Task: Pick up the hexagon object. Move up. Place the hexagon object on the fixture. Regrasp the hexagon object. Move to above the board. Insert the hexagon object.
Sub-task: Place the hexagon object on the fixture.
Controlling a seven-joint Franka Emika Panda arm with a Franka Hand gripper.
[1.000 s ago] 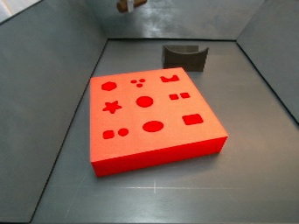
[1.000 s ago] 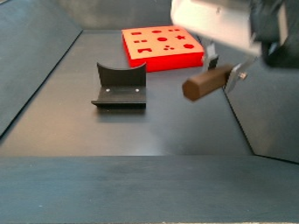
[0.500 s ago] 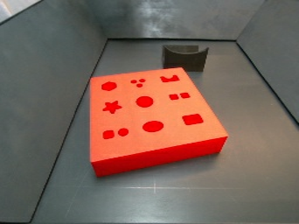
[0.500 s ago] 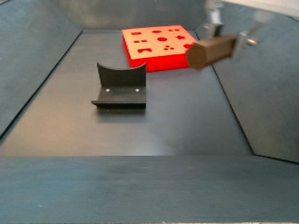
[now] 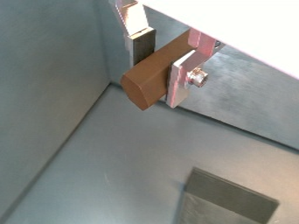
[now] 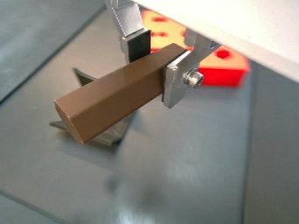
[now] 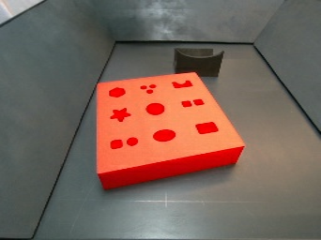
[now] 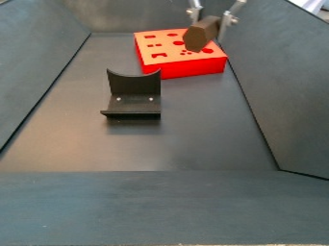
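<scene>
Gripper (image 8: 211, 21) risen, perhaps boardward, clasping hexagon object (image 8: 198, 36)

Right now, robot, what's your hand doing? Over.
Hand shut on the hexagon object, raised high. Fixture empty on the floor. Board holes unfilled. Nothing in the way.

a dark grey floor (image 7: 276, 197) lies between sloping grey walls (image 7: 51, 56).
</scene>
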